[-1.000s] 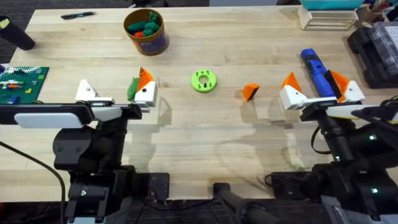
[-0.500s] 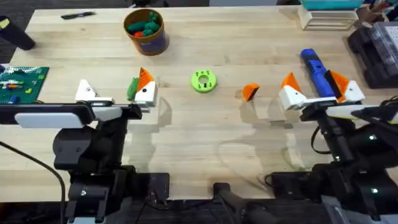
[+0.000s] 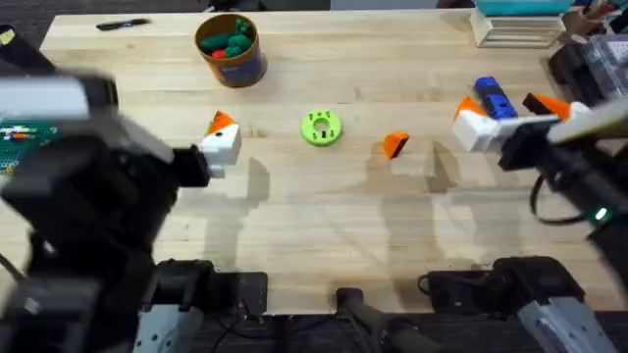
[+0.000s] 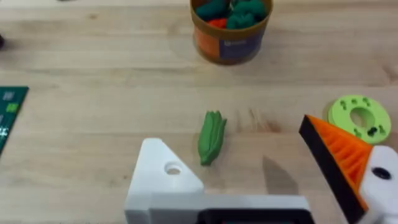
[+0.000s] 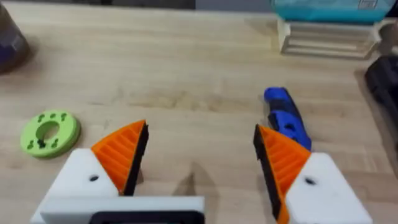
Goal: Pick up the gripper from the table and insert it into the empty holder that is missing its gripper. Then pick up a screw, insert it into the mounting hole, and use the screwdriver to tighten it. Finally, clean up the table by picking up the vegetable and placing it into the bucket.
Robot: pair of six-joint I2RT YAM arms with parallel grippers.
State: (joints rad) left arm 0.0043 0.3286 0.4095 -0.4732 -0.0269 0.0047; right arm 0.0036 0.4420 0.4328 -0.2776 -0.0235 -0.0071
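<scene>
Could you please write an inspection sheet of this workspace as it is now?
Surface: light wooden table, bare in the middle.
Job's things: orange gripper piece lying loose; bare white holder on the left arm, hole empty; blue screwdriver lying flat; green vegetable on the table; bucket upright, toys inside.
Clutter: lime-green disc, black pen, green brick plate.
Grippers: left gripper open, one orange pad only; right gripper open, both pads fitted.
Cables: black cable at the right arm.
Surroundings: stacked trays, dark case.
</scene>
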